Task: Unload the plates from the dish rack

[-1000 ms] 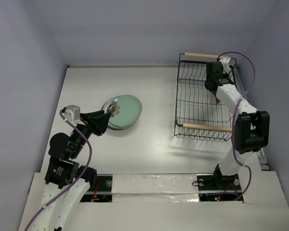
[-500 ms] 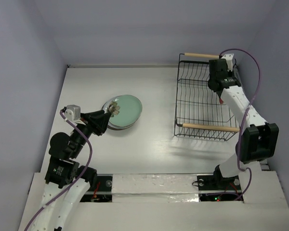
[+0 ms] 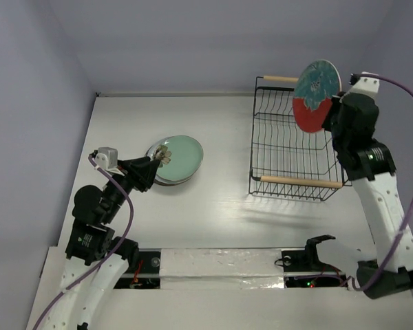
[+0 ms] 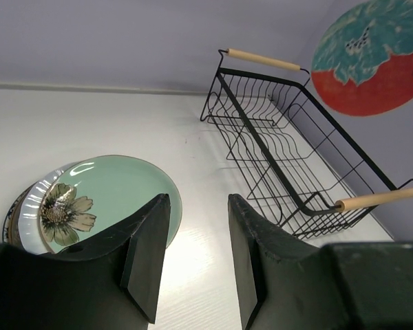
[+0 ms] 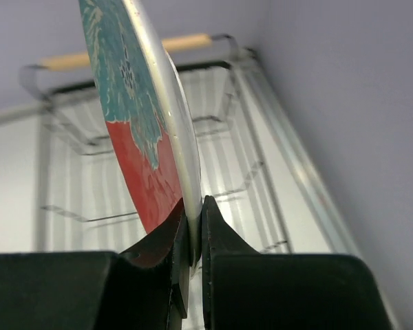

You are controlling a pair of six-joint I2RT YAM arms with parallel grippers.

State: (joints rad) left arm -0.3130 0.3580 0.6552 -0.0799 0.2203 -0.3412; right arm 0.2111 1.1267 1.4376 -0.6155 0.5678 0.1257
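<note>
My right gripper (image 3: 332, 110) (image 5: 194, 216) is shut on the rim of the red-and-teal plate (image 3: 314, 93) (image 5: 134, 124) and holds it on edge, lifted above the black wire dish rack (image 3: 289, 141), which has no plates left in it. The plate also shows at the top right of the left wrist view (image 4: 375, 58). A stack of plates lies on the table at left, with the pale mint green plate (image 3: 179, 158) (image 4: 113, 196) on top and a white floral-rimmed plate (image 4: 38, 210) under it. My left gripper (image 3: 164, 157) (image 4: 196, 240) is open and empty at the stack's near edge.
The rack (image 4: 289, 151) has two wooden dowel handles, one far (image 3: 288, 79) and one near (image 3: 296, 182). The right wall stands close beside the rack. The white table (image 3: 220, 199) runs between the stack and the rack.
My right gripper has risen out of the rack with the red-and-teal plate, lifting it clear above the wires. The left arm has stayed nearly still.
</note>
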